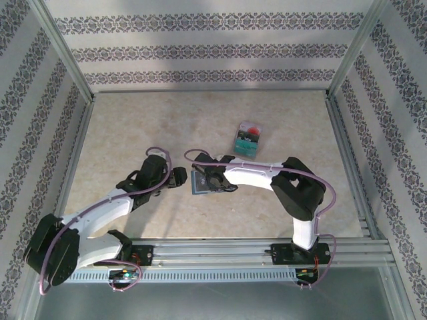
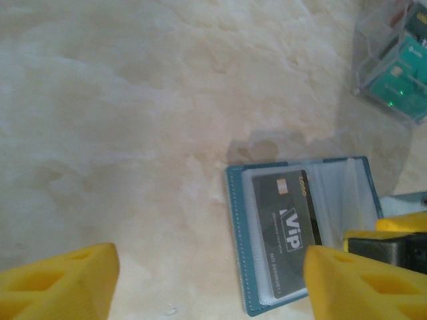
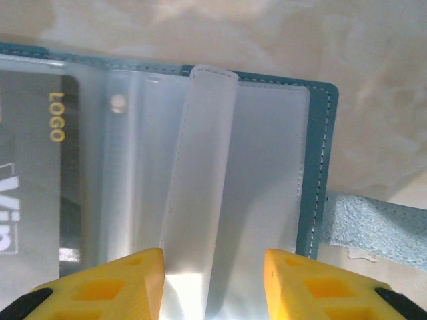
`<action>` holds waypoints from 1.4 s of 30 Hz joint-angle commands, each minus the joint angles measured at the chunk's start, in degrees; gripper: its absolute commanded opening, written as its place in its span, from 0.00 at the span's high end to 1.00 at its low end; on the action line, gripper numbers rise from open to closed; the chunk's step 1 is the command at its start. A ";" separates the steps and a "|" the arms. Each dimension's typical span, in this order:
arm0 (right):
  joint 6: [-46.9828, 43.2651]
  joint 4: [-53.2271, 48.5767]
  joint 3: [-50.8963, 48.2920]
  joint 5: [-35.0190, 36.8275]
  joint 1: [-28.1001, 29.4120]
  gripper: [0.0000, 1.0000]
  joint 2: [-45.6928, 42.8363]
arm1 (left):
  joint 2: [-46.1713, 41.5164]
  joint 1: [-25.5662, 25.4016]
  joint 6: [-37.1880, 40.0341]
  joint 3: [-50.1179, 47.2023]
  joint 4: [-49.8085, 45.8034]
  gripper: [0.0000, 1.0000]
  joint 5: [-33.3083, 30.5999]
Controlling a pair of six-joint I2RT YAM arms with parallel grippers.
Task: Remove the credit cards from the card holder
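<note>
Stitched matt leather card holder; its sleeves clear glossy plastic.

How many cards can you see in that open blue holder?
1: a dark card in a clear sleeve of the holder. The other sleeves look empty, but more cards could be hidden behind it.

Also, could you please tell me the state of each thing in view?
card holder, open, flat on the table.
dark VIP card, tucked inside the holder.
clear case, holding coloured cards, apart from the holder.
left end effector, open, empty.
right end effector, open, straddling a raised clear sleeve.
</note>
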 commanded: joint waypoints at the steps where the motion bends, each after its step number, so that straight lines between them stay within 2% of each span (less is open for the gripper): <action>1: 1.87 0.38 -1.84 0.25 -0.66 0.57 -2.88 | 3.09 -3.27 1.72 2.57 3.12 0.34 -0.69; 14: 3.12 0.57 -6.91 1.50 -3.18 0.59 -9.40 | 12.34 -9.38 2.61 6.68 5.70 0.58 -1.10; 30: 1.67 1.78 -9.85 -1.75 -9.83 0.60 -17.02 | 16.51 -11.60 0.54 7.24 6.76 0.59 -0.88; 32: 1.70 2.79 -9.74 -3.40 -9.85 0.59 -17.87 | 16.79 -11.60 -0.08 6.87 7.46 0.60 -0.92; 35: 1.35 6.96 -9.96 -9.51 -9.49 0.63 -17.82 | 17.49 -11.51 -1.04 6.28 8.72 0.65 -0.95; 37: 1.30 9.67 -9.80 -13.00 -8.78 0.67 -16.84 | 18.23 -11.42 -1.81 6.10 9.23 0.69 -1.34; 42: 1.53 13.78 -8.48 -19.32 -7.48 0.70 -13.09 | 20.13 -10.72 -3.06 5.37 12.11 0.78 -0.18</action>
